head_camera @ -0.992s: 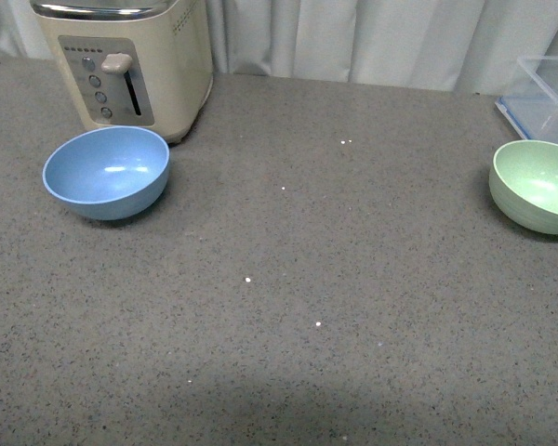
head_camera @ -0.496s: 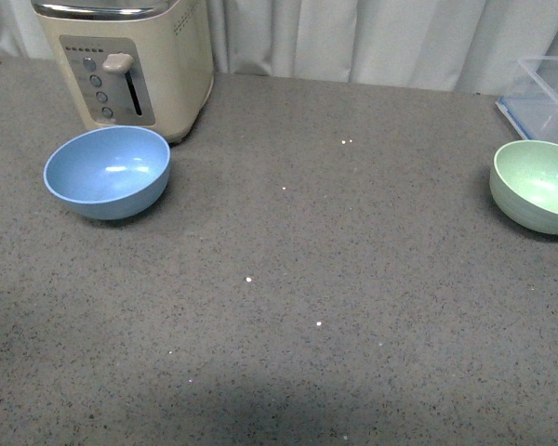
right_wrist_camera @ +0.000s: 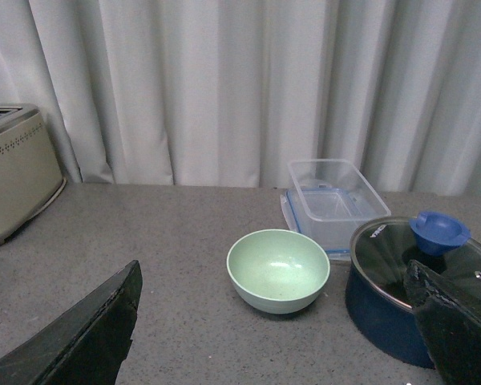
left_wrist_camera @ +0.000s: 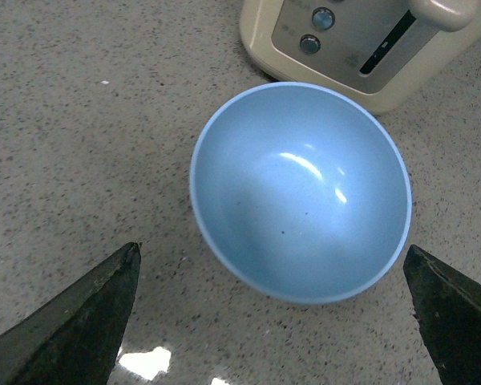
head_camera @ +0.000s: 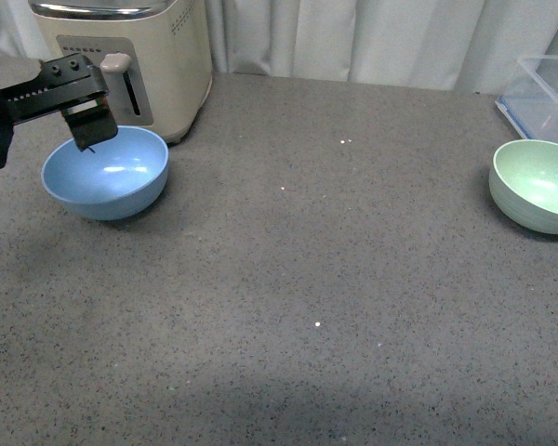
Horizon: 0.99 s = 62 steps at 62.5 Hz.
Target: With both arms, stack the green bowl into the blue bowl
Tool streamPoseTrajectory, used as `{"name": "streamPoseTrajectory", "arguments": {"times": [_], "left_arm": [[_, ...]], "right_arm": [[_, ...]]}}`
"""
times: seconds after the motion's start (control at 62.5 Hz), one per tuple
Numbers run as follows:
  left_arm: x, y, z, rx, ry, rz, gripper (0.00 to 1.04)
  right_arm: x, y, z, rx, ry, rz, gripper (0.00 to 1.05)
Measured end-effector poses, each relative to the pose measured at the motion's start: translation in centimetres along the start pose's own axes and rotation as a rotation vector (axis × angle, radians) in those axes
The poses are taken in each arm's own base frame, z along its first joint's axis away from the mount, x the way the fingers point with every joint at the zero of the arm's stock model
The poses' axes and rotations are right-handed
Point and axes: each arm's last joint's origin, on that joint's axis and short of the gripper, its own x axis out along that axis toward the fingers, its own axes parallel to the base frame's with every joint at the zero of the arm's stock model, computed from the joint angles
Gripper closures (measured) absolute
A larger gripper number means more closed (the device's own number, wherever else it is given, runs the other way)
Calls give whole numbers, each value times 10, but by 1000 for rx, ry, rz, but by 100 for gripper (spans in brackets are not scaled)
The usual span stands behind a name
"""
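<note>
Front view: a smooth pale blue bowl [head_camera: 105,173] sits at ten o'clock on the grey table [head_camera: 298,279] beside a cream toaster [head_camera: 135,56], with the left gripper [head_camera: 90,135] above its far rim. A faintly ridged mint green bowl [head_camera: 537,184] at three o'clock is cut off at the right edge. Left wrist view: the left fingers [left_wrist_camera: 80,321] stand wide apart, flanking the empty blue bowl without touching it. Right wrist view: the right gripper [right_wrist_camera: 272,267] is spread wide, its fingers cropped, and the green bowl lies beyond them.

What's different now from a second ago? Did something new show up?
The left end effector came in from the left and now hovers open over the blue bowl, gripping nothing. The blue bowl, the green bowl and the toaster stayed where they were.
</note>
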Motion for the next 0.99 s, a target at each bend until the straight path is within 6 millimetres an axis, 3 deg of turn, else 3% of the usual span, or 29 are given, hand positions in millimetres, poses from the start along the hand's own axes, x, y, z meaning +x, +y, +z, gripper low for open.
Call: {"name": "streamPoseTrajectory", "arguments": {"times": [0.176,0.608,0.992], "left_arm": [[26,-6,7,-8,23,25,6],[74,13,13,-50,177,119,6],[94,22,9,-19,281,117,6]], "right_arm": [[0,0,0,0,0,0,9],[0,0,0,0,0,0,9],[0,0,0,0,0,0,9]]}}
